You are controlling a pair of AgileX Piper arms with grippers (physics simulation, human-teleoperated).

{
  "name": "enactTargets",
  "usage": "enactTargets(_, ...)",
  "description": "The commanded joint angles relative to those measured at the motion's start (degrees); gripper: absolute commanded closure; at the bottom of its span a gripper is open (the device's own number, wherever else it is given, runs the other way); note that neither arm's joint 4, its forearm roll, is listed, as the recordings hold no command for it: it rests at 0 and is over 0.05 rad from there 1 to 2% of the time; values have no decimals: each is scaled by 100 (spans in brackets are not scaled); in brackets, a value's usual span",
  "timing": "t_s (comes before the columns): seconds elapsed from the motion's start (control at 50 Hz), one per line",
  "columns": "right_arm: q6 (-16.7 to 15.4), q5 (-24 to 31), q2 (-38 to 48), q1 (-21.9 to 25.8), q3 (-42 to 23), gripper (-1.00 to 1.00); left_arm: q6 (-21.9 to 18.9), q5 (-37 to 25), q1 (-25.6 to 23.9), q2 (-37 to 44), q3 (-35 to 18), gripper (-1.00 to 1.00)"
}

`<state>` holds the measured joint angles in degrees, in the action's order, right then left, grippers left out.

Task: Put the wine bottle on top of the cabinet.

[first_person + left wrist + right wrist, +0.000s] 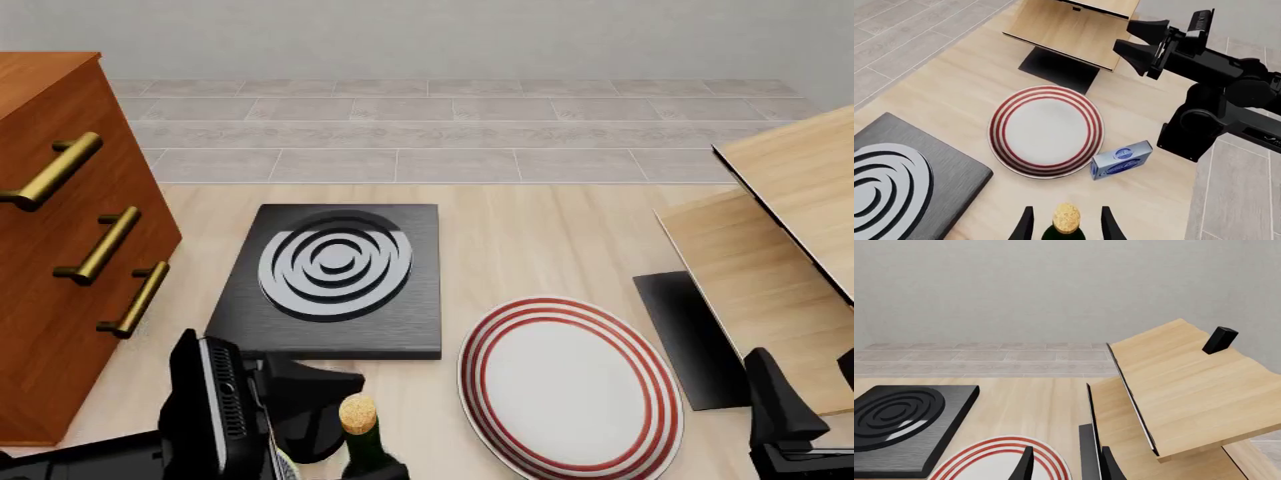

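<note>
The wine bottle (1067, 220) shows its tan cork and dark green neck between the two fingers of my left gripper (1067, 226), which is open with a gap on each side of the neck. In the front view the bottle (358, 432) stands at the near edge, with the left gripper (324, 398) just to its left. The reddish-brown cabinet (67, 210) with brass handles stands at the far left. My right gripper (1067, 466) is open and holds nothing. It hovers near the pale boards and also shows in the left wrist view (1139, 44).
A red-striped white plate (571, 388) lies right of the bottle. A black slab with white rings (336, 270) sits behind it. Pale wood boards (781, 230) stand at the right, with a small black object (1220, 340) on top. A blue box (1121, 160) stands beside the plate.
</note>
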<state>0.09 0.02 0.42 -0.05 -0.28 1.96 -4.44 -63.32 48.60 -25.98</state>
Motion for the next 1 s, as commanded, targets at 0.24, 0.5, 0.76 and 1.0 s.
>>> enactTargets(0.24,-2,2,0,-1,-2,-100,-25,-2,25,-33,15,100)
enactTargets(0.5,3,-4,4,-2,1,-100,-110,-323,59,-210,-241,100)
enactTargets(0.76,-1,6,-5,-1,-5,-100,-197,-712,1,-365,-762,100)
enactTargets(1.0,1,-20,9,-2,9,-100,-246,-789,-74,-243,-1099,100)
